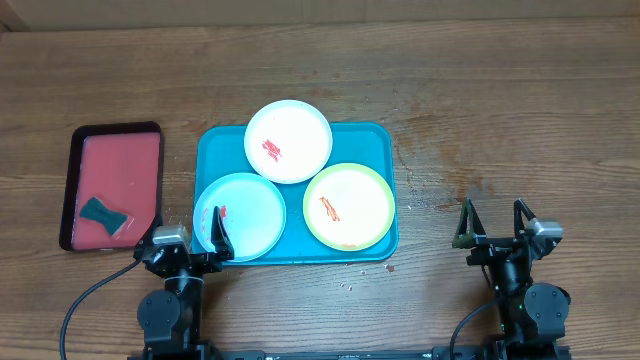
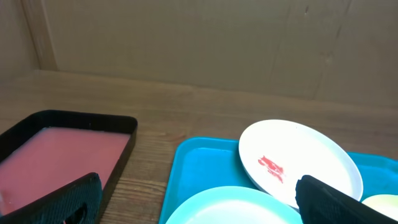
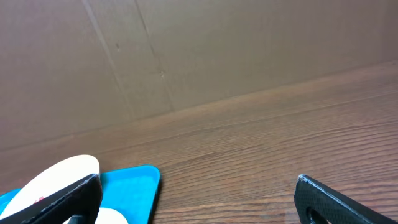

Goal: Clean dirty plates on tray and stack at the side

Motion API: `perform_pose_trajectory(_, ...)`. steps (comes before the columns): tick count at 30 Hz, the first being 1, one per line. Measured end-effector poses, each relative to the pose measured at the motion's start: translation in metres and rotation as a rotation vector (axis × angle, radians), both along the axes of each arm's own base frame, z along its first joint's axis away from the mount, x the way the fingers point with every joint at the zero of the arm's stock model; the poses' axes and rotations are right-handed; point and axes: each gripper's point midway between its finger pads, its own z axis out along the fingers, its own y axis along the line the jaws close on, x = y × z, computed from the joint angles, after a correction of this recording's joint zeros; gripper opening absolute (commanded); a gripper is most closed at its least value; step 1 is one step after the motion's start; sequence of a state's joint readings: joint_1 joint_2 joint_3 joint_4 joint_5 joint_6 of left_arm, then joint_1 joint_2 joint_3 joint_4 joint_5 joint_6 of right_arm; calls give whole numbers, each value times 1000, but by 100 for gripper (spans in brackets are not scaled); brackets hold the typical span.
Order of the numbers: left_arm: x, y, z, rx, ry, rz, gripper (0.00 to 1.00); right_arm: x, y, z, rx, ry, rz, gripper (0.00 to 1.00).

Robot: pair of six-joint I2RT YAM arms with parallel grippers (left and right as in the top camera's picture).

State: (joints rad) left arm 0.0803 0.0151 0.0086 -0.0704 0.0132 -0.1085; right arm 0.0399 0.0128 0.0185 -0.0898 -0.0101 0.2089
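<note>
A teal tray lies mid-table and holds three plates. The white plate is at the back, with a red smear. The light blue plate is front left, smeared near its left rim. The yellow-green plate is front right, with an orange smear. My left gripper is open and empty at the tray's front-left corner, above the blue plate's edge. My right gripper is open and empty over bare table right of the tray. The left wrist view shows the tray, white plate and blue plate.
A black-rimmed red tray lies left of the teal tray, with a dark teal bow-shaped sponge in it; it also shows in the left wrist view. Small crumbs dot the table right of the teal tray.
</note>
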Motion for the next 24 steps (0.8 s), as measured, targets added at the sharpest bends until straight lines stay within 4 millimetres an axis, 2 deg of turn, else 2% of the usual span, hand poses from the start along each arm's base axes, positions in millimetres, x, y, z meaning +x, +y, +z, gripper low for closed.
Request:
perform_pose_trajectory(5,1,-13,5,-117,-22,-67,100,0,0,0,0,0,1,100)
perform_pose_trajectory(7,1,-21,13,-184,-54,-110,100,0,0,0,0,0,0,100)
perform_pose_trajectory(9,0,-30,36,-216,-141,-174,100,0,0,0,0,0,0,100)
perform_pose_trajectory(12,-11,-44,83,-212,-323,-275,100,0,0,0,0,1,0,100)
perform_pose_trajectory(15,-20,-50,112,-204,-393,-318,100,0,0,0,0,0,0,100)
perform_pose_trajectory(19,-25,-43,133,-176,-315,-260,100,0,0,0,0,0,1,100)
perform_pose_trajectory(24,-24,-12,154,-136,-55,-54,100,0,0,0,0,0,0,100)
